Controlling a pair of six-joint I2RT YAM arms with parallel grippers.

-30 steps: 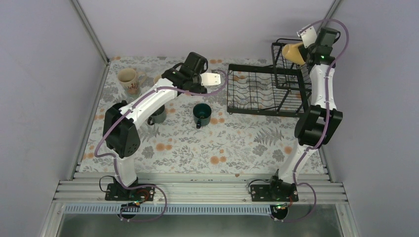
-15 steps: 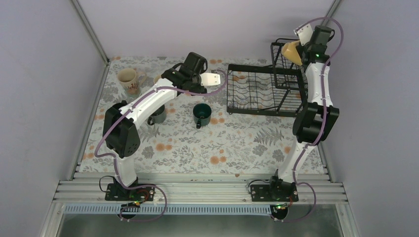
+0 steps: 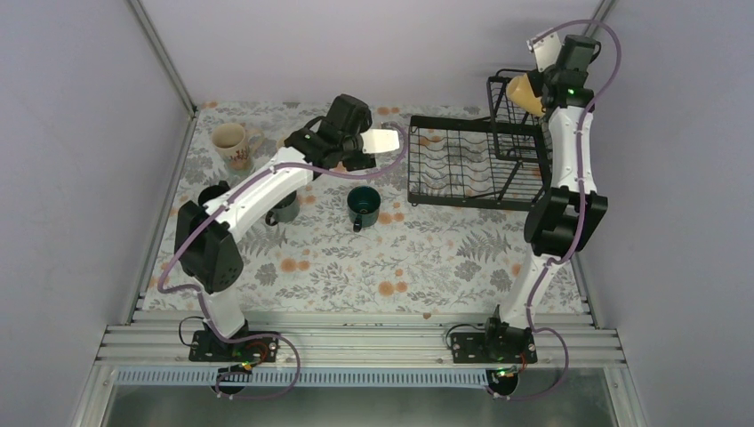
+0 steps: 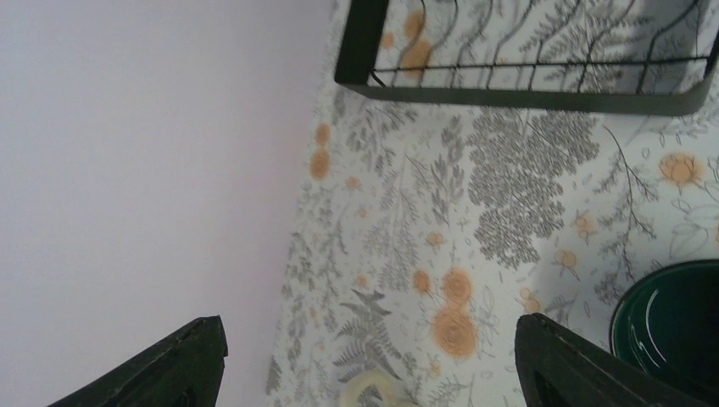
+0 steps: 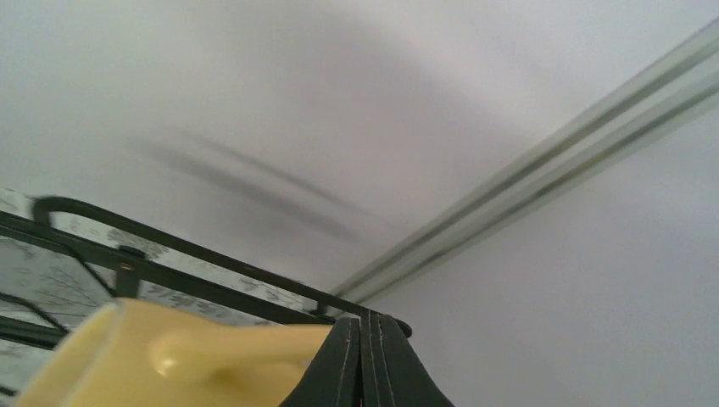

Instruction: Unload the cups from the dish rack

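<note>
The black wire dish rack (image 3: 453, 165) stands at the back right, and its left side rail (image 4: 517, 95) crosses the top of the left wrist view. A yellow cup (image 3: 525, 92) lies tilted in the raised basket (image 5: 169, 254). My right gripper (image 5: 370, 339) is beside that cup (image 5: 153, 356) with its fingers pressed together; the handle runs up against the left finger, not between them. My left gripper (image 4: 369, 326) hangs open and empty over the cloth, left of the rack. A dark teal cup (image 3: 363, 203) stands upright below it (image 4: 670, 331).
A cream printed mug (image 3: 231, 142) stands at the back left. A dark grey-green mug (image 3: 284, 210) sits partly under the left arm. A cream handle (image 4: 373, 390) shows at the bottom of the left wrist view. Walls close in on the left, right and back.
My right gripper has closed from part open to fully shut beside the yellow cup, and its wrist rose slightly. The left arm's elbow swung left; its gripper stayed open.
</note>
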